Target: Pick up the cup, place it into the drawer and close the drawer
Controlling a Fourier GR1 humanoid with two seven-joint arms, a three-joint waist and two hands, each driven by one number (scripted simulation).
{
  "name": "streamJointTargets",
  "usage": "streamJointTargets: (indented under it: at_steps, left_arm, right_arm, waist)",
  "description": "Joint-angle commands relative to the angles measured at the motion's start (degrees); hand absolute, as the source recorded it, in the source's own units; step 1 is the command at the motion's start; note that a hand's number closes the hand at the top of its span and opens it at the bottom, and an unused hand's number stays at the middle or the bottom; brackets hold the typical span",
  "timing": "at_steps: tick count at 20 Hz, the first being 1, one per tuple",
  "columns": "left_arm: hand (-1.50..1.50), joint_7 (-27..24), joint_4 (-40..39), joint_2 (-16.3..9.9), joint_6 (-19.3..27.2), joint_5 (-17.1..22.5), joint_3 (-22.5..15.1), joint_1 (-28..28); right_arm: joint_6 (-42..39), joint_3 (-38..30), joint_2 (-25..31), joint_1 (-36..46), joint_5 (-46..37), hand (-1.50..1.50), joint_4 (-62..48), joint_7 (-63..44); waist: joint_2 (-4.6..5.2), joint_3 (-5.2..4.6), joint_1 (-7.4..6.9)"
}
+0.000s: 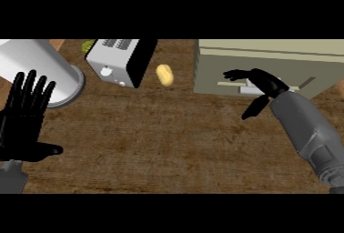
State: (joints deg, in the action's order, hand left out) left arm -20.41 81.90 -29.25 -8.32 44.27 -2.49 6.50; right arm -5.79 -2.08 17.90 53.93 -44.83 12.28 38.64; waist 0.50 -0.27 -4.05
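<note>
A tall white cylinder [37, 68] stands at the counter's far left, seen from above. My left hand [25, 123] is just in front of it at the left edge, open with fingers up and holding nothing. The beige drawer unit [295, 59] stands at the far right, its drawer front pushed in. My right hand [263, 82] lies against that front, over the pale handle [235, 85]. Its fingers are lightly bent toward the left and its thumb points down and away. Nothing is in it.
A silver and black toaster [121, 61] stands at the back, between the white cylinder and the drawer unit. A small yellow food item [164, 75] lies to its right. Something green [87, 45] shows behind the toaster. Brown wooden counter [161, 141] spreads between my arms.
</note>
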Motion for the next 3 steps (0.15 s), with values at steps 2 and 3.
streamJointTargets:
  at_steps: [2, 3]
  left_arm:
    - [-1.50, -1.20, -1.23, 0.52, -1.10, -0.82, 0.14, -0.56]
    - [-1.50, 0.09, -1.23, 0.92, 2.19, -1.52, 0.26, 1.92]
  right_arm:
    - [1.13, -2.53, 4.05, 4.99, 0.87, -1.50, -3.02, -4.55]
    - [3.80, -1.95, 1.61, 3.75, 0.30, -1.50, -3.36, -4.96]
  waist:
    - [1.59, 0.45, -1.00]
    - [1.68, 0.50, -0.77]
